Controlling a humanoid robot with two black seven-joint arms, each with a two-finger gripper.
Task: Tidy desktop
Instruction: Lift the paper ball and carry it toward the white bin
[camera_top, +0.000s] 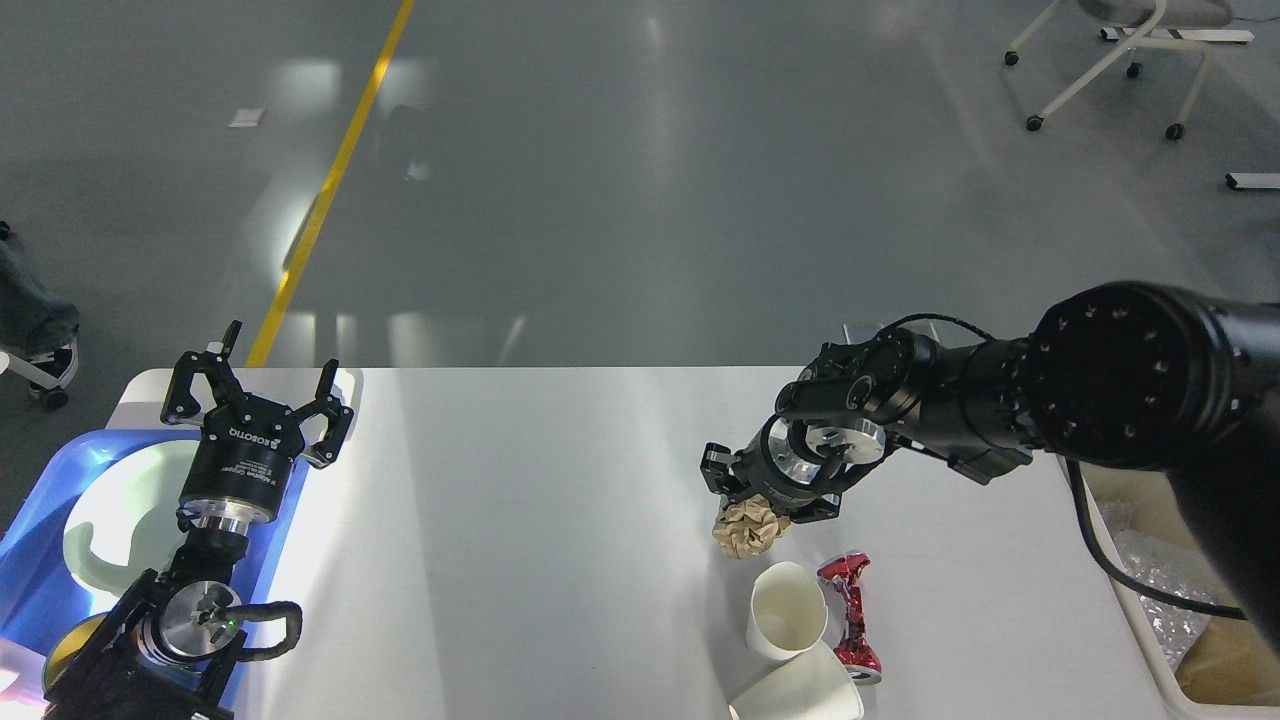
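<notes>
The desktop (540, 540) is a white table with rounded corners. Near its front right lie two white paper cups (787, 612) and a crumpled red wrapper (850, 610). A crumpled brown paper ball (748, 528) hangs just above the table, with my right gripper (752, 508) shut on it from above. My left gripper (255, 395) stands open over the table's left end, above the blue tray, holding nothing.
A blue tray (40, 530) with a pale green plate (120, 520) sits at the left edge. A beige bin (1190, 640) with crumpled waste stands off the right edge. A chair (1110, 60) is far back on the floor.
</notes>
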